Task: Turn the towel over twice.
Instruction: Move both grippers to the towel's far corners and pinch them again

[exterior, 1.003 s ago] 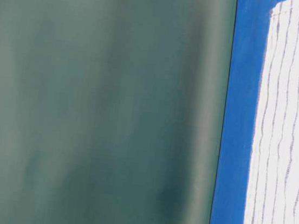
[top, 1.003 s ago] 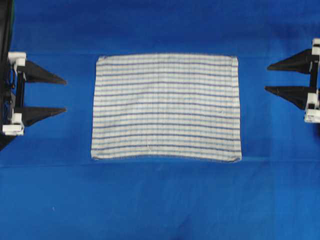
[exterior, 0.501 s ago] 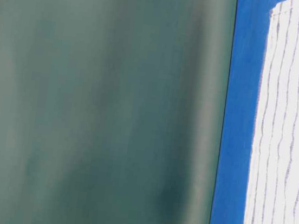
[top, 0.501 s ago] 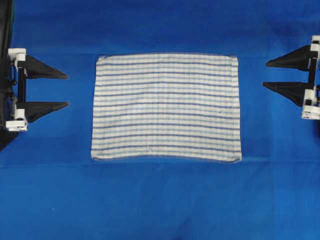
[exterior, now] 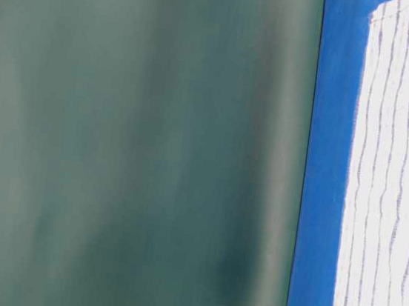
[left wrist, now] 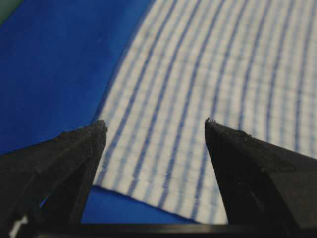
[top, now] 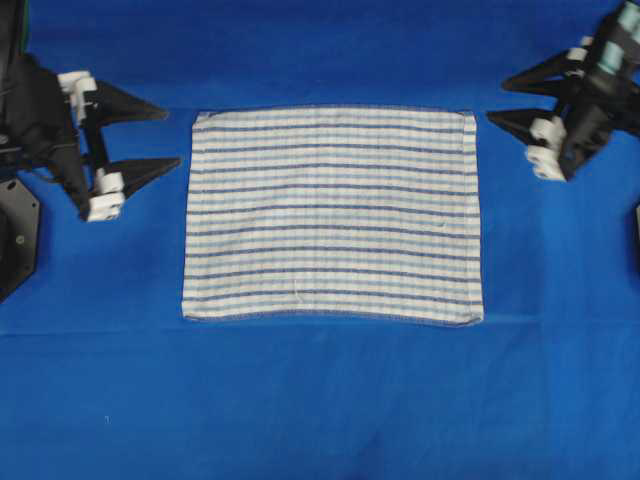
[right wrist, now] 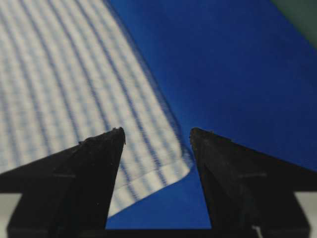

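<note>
Your left gripper (top: 168, 138) has its jaws spread wide and holds nothing; its black fingertips (top: 172, 161) point at the towel (top: 332, 214) and stop just short of its near edge, apart from the cloth. Through the left wrist camera you see the towel's hemmed corner lying on the blue table covering (left wrist: 54, 64) between and just ahead of the two fingers (left wrist: 74, 148), with the stripes running away from the gripper.

Your right gripper (top: 504, 100) is likewise spread wide and empty. It sits just beside the towel's opposite far corner, tilted toward it, its lower fingertip (top: 492, 118) close to the hem but not on it. From the right wrist camera the corner of the towel (right wrist: 163, 168) lies between the fingers (right wrist: 104, 148) and a little ahead of them (whether the tips touch the covering you cannot tell).

The towel lies flat and fully spread between the two grippers, striped face up, square to the table. The table-level view shows its edge (exterior: 396, 176) flat on the blue covering (exterior: 326, 168).
</note>
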`<action>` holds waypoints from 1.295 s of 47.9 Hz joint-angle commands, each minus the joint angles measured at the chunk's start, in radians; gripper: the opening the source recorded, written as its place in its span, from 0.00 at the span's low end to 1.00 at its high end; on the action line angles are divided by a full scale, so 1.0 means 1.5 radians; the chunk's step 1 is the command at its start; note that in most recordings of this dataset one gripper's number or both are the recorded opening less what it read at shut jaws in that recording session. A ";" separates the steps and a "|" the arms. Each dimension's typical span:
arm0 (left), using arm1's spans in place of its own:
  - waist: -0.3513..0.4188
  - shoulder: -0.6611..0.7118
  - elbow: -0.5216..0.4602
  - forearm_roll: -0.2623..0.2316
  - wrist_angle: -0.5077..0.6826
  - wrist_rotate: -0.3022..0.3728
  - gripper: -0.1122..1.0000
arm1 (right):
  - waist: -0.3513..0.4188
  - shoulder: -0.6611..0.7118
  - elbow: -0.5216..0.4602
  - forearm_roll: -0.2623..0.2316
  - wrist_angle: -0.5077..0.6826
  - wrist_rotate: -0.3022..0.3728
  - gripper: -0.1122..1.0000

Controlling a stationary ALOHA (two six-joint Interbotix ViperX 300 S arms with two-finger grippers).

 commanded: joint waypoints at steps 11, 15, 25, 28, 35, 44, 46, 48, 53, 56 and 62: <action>0.067 0.218 -0.045 0.001 -0.106 0.001 0.79 | -0.046 0.217 -0.092 -0.007 -0.007 -0.007 0.67; 0.089 0.269 -0.052 0.000 -0.133 0.001 0.79 | -0.054 0.257 -0.104 -0.012 -0.010 -0.007 0.67; 0.102 0.365 -0.073 0.001 -0.176 0.001 0.79 | -0.056 0.296 -0.106 -0.018 -0.019 -0.007 0.67; 0.103 0.379 -0.080 0.001 -0.178 0.001 0.79 | -0.056 0.299 -0.103 -0.018 -0.019 -0.007 0.67; 0.107 0.396 -0.089 0.001 -0.178 0.001 0.79 | -0.056 0.299 -0.100 -0.018 -0.019 -0.007 0.67; 0.112 0.398 -0.090 0.001 -0.170 0.001 0.75 | -0.056 0.299 -0.099 -0.018 -0.018 -0.007 0.65; 0.112 0.398 -0.091 0.000 -0.164 0.001 0.72 | -0.056 0.299 -0.099 -0.019 -0.017 -0.008 0.63; 0.112 0.398 -0.092 0.001 -0.155 0.001 0.67 | -0.056 0.299 -0.099 -0.019 -0.017 -0.009 0.60; 0.112 0.399 -0.097 0.001 -0.133 0.001 0.47 | -0.056 0.299 -0.098 -0.026 -0.013 -0.010 0.38; 0.112 0.400 -0.100 0.000 -0.124 0.002 0.34 | -0.056 0.299 -0.097 -0.027 -0.010 -0.010 0.22; 0.111 0.400 -0.100 0.001 -0.120 0.002 0.15 | -0.056 0.299 -0.096 -0.027 -0.006 -0.010 0.13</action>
